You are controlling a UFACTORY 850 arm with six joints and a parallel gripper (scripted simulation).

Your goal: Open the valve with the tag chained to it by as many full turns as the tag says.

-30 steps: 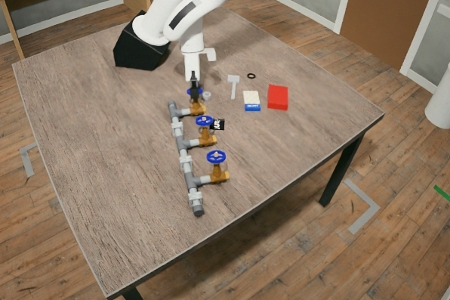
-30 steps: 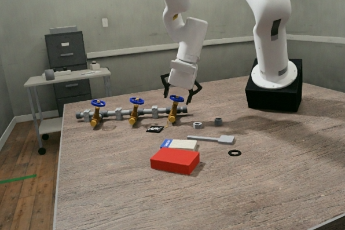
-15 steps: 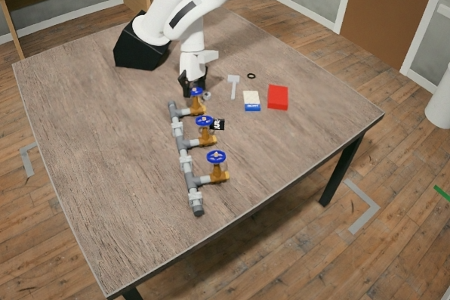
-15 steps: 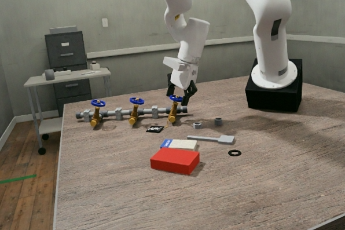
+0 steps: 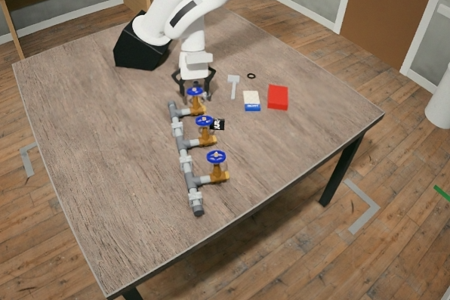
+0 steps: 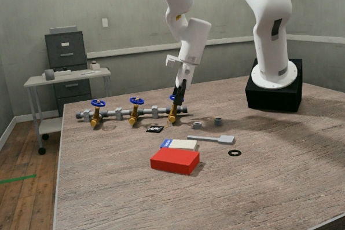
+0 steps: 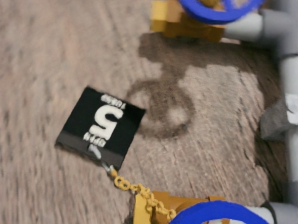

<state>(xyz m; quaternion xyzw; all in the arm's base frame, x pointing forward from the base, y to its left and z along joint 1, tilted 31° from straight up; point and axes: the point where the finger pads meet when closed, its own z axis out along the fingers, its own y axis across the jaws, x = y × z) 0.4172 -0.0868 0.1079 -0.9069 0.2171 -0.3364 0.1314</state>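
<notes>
Three brass valves with blue handwheels stand on a grey pipe (image 5: pixel 183 150). A black tag (image 6: pixel 154 129) reading "5" lies on the table, and its gold chain (image 7: pixel 135 189) runs to the valve nearest the robot base (image 5: pixel 195 98). In the wrist view the tag (image 7: pixel 101 126) lies between that valve's handwheel (image 7: pixel 215 215) at the bottom edge and the middle valve (image 7: pixel 215 12) at the top. My gripper (image 5: pixel 195 91) (image 6: pixel 175 97) is open, with its fingers on either side of the tagged valve's handwheel. The middle valve (image 5: pixel 204 129) and the end valve (image 5: pixel 216 165) stand apart from it.
A red block (image 5: pixel 278 97), a white and blue box (image 5: pixel 251 100), a grey T-shaped tool (image 5: pixel 233 84) and a black ring (image 5: pixel 254 76) lie right of the valves. A nut (image 6: pixel 197 125) and a grey bushing (image 6: pixel 218 121) lie near the tagged valve. The black robot base (image 5: pixel 137 48) stands behind.
</notes>
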